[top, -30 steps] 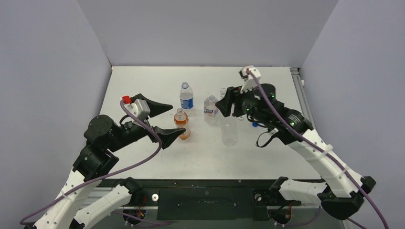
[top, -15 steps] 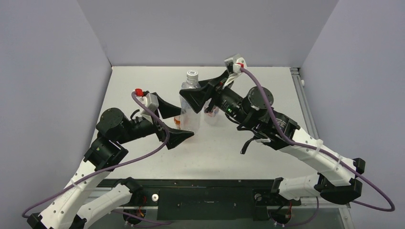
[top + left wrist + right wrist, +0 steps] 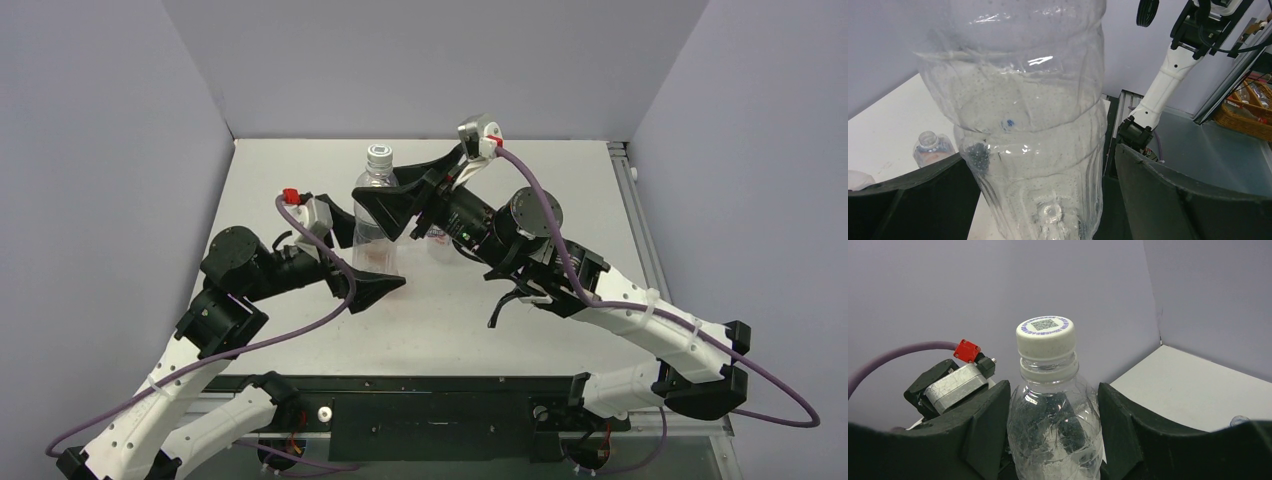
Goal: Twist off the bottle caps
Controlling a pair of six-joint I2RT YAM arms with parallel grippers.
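Note:
A plain clear bottle (image 3: 372,215) hangs upright above the table, its white cap (image 3: 378,154) screwed on. My right gripper (image 3: 398,195) is shut on the bottle's upper body just under the neck; in the right wrist view the cap (image 3: 1045,335) stands above the black fingers (image 3: 983,430). My left gripper (image 3: 365,252) is open around the bottle's lower part (image 3: 1033,125). Its left finger (image 3: 913,200) lies against the plastic, while the right finger (image 3: 1188,200) stands a little apart from it.
A short labelled bottle (image 3: 440,237) stands on the table behind the right arm, partly hidden. The left wrist view shows a small bottle (image 3: 930,148) on the white tabletop (image 3: 883,135). Grey walls close the table's left, back and right sides.
The right arm lifted the clear bottle off the table and carried it left, between the left gripper's fingers. The left arm moved in toward it, and its jaws have narrowed slightly.

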